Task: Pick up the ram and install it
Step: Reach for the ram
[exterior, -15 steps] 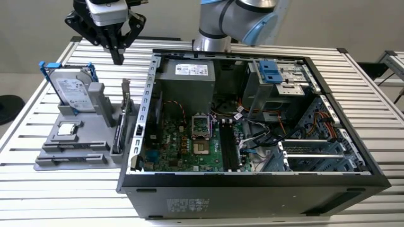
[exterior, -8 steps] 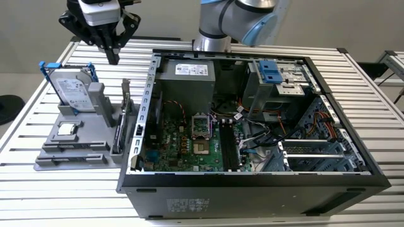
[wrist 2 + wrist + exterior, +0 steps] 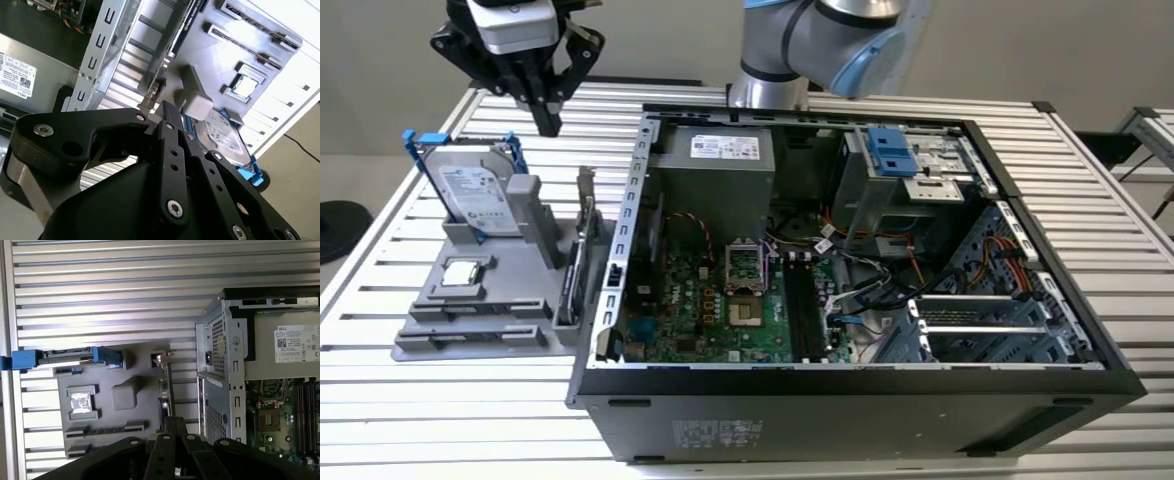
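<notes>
Fingertips of the end effector (image 3: pixel 547 125) meet with nothing between them; we see its links covering part of the grey holder (image 3: pixel 135 365) below.

**Table** (image 3: pixel 427 400): ribbed slats of bare metal with a satin sheen. **Computer case** (image 3: pixel 854 410): outer wall painted matt black; inner frame of bare grey sheet metal, perforated in places. **Holder** (image 3: pixel 467 335): smooth, matt grey plastic. **Hard drive** (image 3: pixel 474 195): glossy silver metal cover bearing a paper label, set in a blue plastic bracket (image 3: pixel 25 359). **Processor** (image 3: pixel 464 272): bright metal lid. **Gripper** (image 3: pixel 547 125): smooth black links, semi-matt, fastened with shiny metal screw heads (image 3: pixel 173 210).
</notes>
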